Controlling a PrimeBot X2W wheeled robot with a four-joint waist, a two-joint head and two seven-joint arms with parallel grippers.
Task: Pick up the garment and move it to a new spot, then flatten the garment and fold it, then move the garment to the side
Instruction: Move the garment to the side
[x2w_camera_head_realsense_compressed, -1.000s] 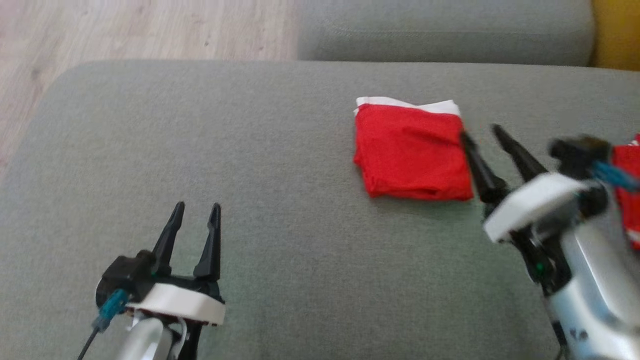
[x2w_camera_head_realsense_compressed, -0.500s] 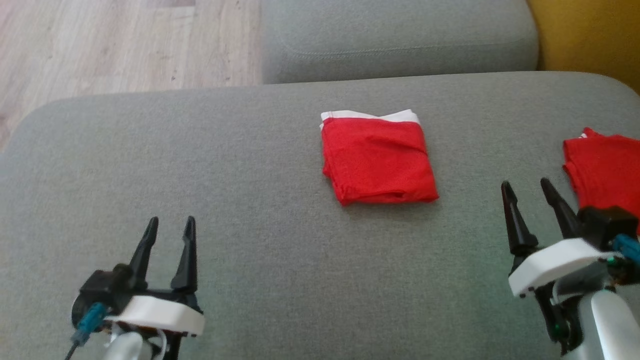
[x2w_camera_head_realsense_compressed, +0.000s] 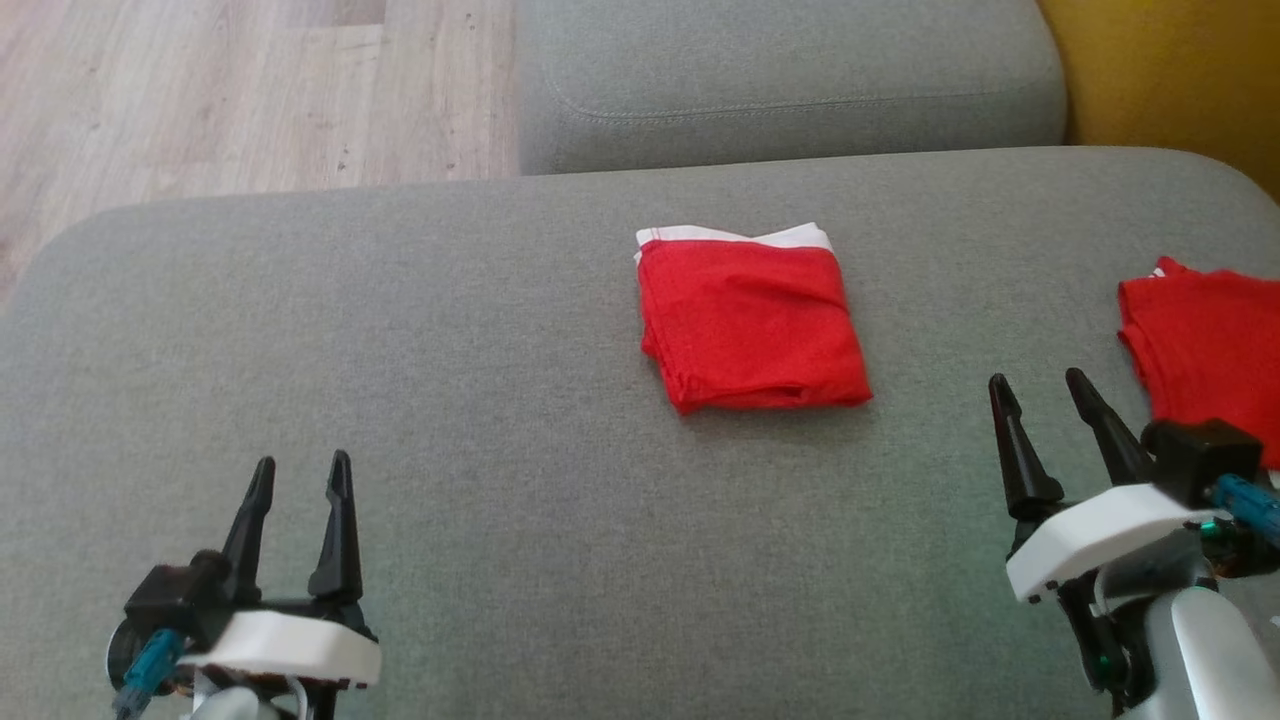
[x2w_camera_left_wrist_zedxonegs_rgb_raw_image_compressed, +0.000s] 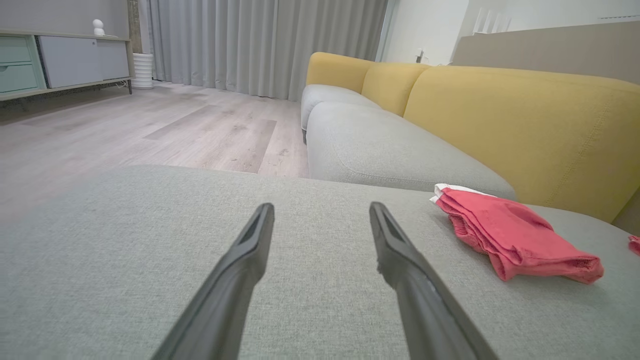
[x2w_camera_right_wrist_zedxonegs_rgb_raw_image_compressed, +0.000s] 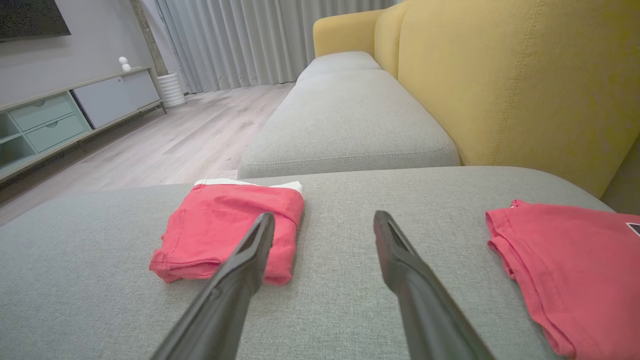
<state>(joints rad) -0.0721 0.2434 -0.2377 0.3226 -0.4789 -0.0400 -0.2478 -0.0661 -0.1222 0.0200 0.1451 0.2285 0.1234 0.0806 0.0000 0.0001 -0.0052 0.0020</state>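
The folded red garment (x2w_camera_head_realsense_compressed: 752, 325) lies in the middle of the grey sofa seat (x2w_camera_head_realsense_compressed: 480, 320), its white band at the far edge. It is far and left of the right hand (x2w_camera_head_realsense_compressed: 1035, 378), which is nearer than the left hand (x2w_camera_head_realsense_compressed: 303, 458). Both hands are empty, with fingers apart.

**Red garment, folded**

The garment (x2w_camera_head_realsense_compressed: 752, 325) lies ahead of me as a flat, roughly square red packet (a white band shows along its far edge). Its layers are stacked, and it rests mid-way across the grey cushion (x2w_camera_head_realsense_compressed: 500, 350).
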